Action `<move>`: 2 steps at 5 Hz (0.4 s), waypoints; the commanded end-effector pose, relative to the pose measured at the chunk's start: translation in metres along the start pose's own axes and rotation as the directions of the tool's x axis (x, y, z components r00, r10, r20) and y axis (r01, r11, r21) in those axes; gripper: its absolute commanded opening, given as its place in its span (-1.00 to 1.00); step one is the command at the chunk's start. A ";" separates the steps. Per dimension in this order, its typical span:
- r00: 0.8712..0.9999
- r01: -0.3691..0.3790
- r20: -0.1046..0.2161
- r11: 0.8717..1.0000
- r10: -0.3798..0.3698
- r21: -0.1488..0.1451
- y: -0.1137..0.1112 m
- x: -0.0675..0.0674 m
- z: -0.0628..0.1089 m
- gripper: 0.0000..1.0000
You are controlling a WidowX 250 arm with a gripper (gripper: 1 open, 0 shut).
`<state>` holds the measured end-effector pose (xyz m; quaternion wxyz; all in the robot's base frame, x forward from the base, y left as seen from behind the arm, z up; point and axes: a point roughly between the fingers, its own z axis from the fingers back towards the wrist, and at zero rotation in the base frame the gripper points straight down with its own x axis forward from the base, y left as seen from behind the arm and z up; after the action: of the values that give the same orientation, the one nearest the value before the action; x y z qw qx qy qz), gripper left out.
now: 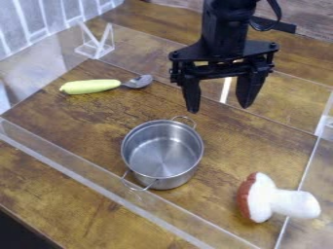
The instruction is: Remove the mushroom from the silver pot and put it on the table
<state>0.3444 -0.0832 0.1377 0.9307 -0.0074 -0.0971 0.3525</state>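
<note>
Mushroom (274, 201) lies on the table (78, 185), right of the empty silver pot (163, 153); gripper (221, 95) above the pot hangs wide open, holding nothing.

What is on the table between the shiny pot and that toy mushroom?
Nothing: the camera view shows only bare wooden table between the silver pot and the mushroom lying on its side.

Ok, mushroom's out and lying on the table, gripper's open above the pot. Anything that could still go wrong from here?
Two small risks. The red-capped, white-stemmed toy mushroom lies on its side near the clear acrylic wall, so it may roll against it. The open black gripper hangs just beyond the shiny steel pot; a low retreat could clip its rim or the yellow-handled spoon on the dark wooden table.
</note>
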 end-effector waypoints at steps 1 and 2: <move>0.998 0.033 0.064 0.995 -0.027 -0.093 -0.011 -0.008 0.033 1.00; 0.996 0.056 0.073 0.994 -0.049 -0.098 -0.013 -0.017 0.030 1.00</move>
<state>0.3393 -0.0988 0.1371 0.9365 -0.0135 -0.1135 0.3315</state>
